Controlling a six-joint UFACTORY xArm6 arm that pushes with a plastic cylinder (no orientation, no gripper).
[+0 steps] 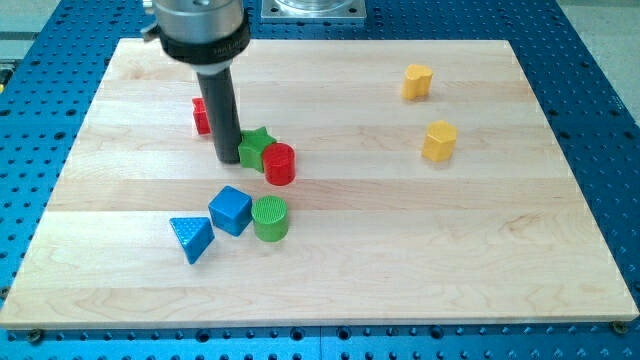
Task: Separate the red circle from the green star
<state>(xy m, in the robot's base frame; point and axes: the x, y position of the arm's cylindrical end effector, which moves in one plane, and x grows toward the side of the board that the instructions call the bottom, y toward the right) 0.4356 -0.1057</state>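
Left of the frame's middle, my tip (229,160), a bare rod with no fingers, sits against the green star's (255,147) left side, and the red circle (279,164) touches the star's lower right, so pushing should part them.

green star (256,146) touching red circle (279,164), no gap btwn

My arm ends in a silver-grey metal cylinder with a black ribbed collar beneath; below that, a straight, smooth dark rod runs to my tip (228,160).
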